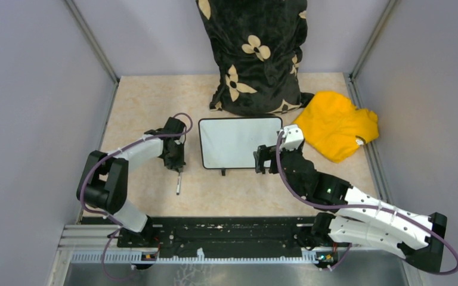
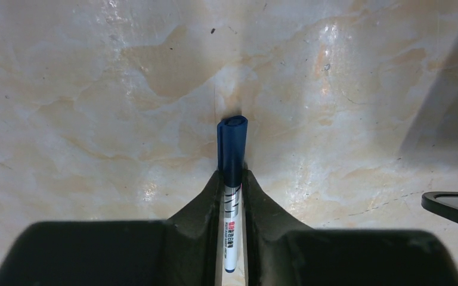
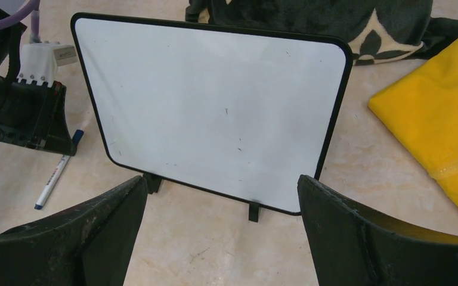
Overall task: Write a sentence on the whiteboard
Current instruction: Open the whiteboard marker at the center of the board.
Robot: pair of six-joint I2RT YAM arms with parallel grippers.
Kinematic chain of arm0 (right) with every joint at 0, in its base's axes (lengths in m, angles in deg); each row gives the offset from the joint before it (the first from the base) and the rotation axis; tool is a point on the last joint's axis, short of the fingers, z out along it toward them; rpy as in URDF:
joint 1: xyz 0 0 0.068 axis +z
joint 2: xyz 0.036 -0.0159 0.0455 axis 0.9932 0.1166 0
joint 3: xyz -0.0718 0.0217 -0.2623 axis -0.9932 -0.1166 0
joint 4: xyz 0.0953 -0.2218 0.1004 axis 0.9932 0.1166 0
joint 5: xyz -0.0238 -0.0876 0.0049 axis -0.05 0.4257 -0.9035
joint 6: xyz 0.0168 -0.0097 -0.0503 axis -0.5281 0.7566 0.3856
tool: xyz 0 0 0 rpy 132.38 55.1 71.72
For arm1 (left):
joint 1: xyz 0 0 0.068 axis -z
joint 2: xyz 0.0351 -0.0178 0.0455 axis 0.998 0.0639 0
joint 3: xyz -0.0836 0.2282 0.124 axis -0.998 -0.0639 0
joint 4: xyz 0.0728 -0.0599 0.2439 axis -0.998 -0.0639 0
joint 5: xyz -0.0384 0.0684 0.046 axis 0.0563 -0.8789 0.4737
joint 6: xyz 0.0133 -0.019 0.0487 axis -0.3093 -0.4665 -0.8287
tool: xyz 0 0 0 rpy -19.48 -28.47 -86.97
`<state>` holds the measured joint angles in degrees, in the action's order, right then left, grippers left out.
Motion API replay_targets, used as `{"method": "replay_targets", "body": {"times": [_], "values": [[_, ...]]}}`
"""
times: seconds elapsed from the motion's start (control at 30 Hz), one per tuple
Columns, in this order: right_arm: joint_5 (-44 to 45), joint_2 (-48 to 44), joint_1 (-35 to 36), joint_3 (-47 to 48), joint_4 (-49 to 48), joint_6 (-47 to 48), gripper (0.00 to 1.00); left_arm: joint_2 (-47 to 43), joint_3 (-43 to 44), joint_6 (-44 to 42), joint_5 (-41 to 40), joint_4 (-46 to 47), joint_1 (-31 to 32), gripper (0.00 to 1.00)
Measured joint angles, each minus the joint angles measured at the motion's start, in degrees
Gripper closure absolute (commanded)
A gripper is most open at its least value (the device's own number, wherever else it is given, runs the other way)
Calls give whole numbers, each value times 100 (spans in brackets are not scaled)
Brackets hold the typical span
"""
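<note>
Nearest the arm bases, at about 8 o'clock from the whiteboard (image 1: 240, 142), a blue-capped marker (image 2: 232, 149) lies flat on the mottled beige table (image 1: 214, 196). Its white barrel points toward the near edge and its cap points away. The left gripper (image 2: 232, 173) is down on it from above. Its two black fingers (image 2: 206, 199) are closed against the marker on both sides, just behind the cap, and the marker appears to rest on the table. Gripping that close to the cap would suit holding it like a pen, but the cap is on and will probably have to come off before any writing.

At about 4 o'clock from the board, the right gripper (image 1: 261, 159) is spread wide and holds nothing. It faces the board's lower right corner, likely to steady the board or to take the cap.

The whiteboard stands on its small black feet at the table's middle, tilted back so its face is toward the arms. It is blank apart from a few faint specks, so the sentence is not begun.

At 2 to 3 o'clock, just beside the board, lies a crumpled yellow cloth (image 1: 336, 123), probably the eraser. At 12 o'clock, behind the board, a stuffed black fabric bundle with cream flowers (image 1: 255, 53) stands upright. I cannot tell whether it is a bag or a cushion, and no contents show.
</note>
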<state>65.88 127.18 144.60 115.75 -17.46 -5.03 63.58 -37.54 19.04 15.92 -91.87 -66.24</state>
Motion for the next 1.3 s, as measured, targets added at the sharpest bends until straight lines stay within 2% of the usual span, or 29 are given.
{"method": "replay_targets", "body": {"times": [0.37,0.63,0.73,1.07,1.17,1.3], "values": [[-2,-153,0,-111,94,-116,5,-87,-44,330,70,66,-28,99],[-26,-72,0,-111,101,-170,5,-321,-153,940,238,339,-42,96],[-59,24,0,-111,109,-177,5,-323,-232,1108,267,439,-48,90],[-116,105,0,-109,133,-258,4,-321,-374,1290,315,588,-55,50],[-151,188,0,-103,138,-302,4,-343,-376,1292,326,656,-55,44],[-175,291,0,-83,216,-348,2,-372,-387,1250,321,671,-55,43]]}}
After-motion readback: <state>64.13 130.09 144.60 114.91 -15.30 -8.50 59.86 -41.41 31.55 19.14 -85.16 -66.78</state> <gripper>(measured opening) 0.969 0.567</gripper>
